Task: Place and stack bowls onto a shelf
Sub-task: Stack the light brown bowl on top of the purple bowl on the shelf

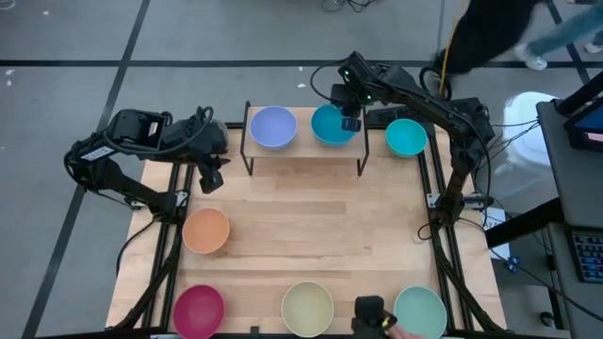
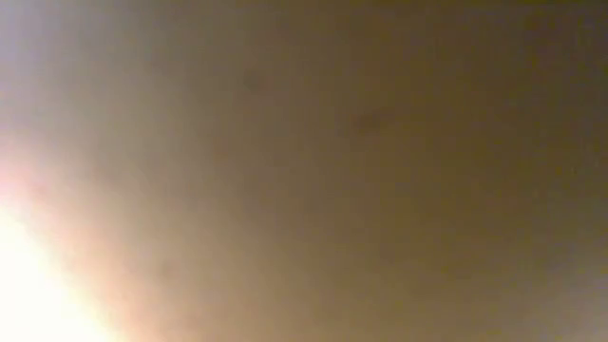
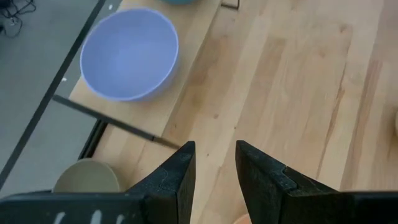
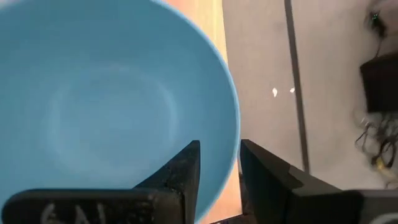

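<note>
The shelf (image 1: 306, 160), a light wood board on black legs, stands at the table's far edge. On it sit a periwinkle bowl (image 1: 273, 126) (image 3: 129, 53) and a blue bowl (image 1: 330, 124) (image 4: 112, 106). My right gripper (image 1: 350, 121) (image 4: 219, 171) is open over the blue bowl's right rim, one finger inside the bowl and one outside. My left gripper (image 1: 209, 179) (image 3: 214, 168) hangs open above the table left of the shelf, with nothing between its fingers. The low view shows only a blur. My right gripper comes slanting down from the table's right side over the blue bowl's rim (image 4: 231, 155), which lies in the gap between the fingers. Whether either finger touches the rim, I cannot tell. The bowl sits upright on the shelf.
A teal bowl (image 1: 407, 137) sits on the table right of the shelf. An orange bowl (image 1: 206, 230) lies at the left; magenta (image 1: 199, 311), pale yellow (image 1: 308, 308) and mint green (image 1: 420, 311) bowls line the near edge. An olive-grey bowl (image 3: 87, 177) shows by the shelf's leg. A person's hand (image 1: 400, 330) shows at the near edge.
</note>
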Controlling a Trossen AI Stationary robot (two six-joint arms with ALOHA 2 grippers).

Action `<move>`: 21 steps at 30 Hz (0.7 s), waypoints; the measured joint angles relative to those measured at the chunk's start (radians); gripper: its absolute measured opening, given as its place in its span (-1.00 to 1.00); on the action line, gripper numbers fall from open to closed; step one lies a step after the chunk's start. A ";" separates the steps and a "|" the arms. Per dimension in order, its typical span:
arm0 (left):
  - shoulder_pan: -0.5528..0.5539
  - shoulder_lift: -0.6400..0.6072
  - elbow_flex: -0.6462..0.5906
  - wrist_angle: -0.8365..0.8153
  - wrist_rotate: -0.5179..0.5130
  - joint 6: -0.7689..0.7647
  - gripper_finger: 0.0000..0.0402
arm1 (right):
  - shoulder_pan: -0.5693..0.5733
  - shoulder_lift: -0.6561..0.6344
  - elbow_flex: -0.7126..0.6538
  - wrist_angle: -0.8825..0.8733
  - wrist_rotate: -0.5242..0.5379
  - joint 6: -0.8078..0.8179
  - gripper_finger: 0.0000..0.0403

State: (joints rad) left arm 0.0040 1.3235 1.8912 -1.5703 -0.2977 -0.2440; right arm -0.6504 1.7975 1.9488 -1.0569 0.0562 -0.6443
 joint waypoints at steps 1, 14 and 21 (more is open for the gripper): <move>0.000 0.000 0.000 -0.006 0.000 0.001 -0.40 | 0.010 -0.011 0.000 0.000 0.000 -0.006 -0.46; -0.034 0.015 -0.045 0.006 0.113 0.016 -0.40 | 0.223 -0.268 0.001 -0.055 0.266 -0.060 -0.46; -0.122 0.040 -0.261 0.140 0.114 -0.140 -0.40 | 0.318 -0.408 0.001 -0.063 0.288 -0.001 -0.46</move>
State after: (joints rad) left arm -0.1176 1.3640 1.6303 -1.4307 -0.1841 -0.3837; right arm -0.3325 1.3894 1.9495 -1.1198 0.3443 -0.6450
